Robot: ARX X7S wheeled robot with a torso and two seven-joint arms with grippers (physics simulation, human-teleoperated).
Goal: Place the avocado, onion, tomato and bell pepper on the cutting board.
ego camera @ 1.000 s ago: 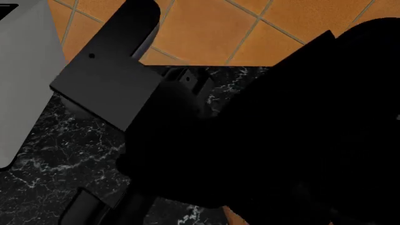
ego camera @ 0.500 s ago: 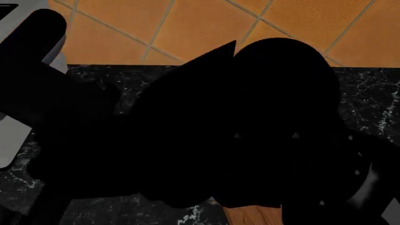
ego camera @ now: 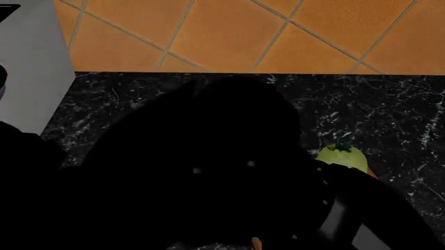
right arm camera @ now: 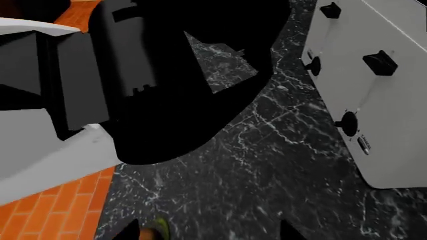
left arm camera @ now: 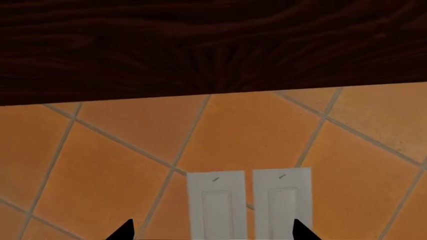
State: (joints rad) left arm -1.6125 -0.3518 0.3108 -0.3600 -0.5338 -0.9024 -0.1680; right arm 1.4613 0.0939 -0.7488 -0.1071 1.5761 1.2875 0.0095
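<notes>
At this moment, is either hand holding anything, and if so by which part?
Nothing is held. The left hand shows only two spread fingertips, facing wall switches. The right hand is likewise spread above the marble counter. The tomato sits ungrasped.

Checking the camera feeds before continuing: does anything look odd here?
Yes: black robot arm parts block most of the head view. Only the tomato shows, on a wooden cutting board. Nothing looks spilled or damaged.

Pale yellow-green tomato (ego camera: 342,155) upright on wooden cutting board, leafy star on top.
</notes>
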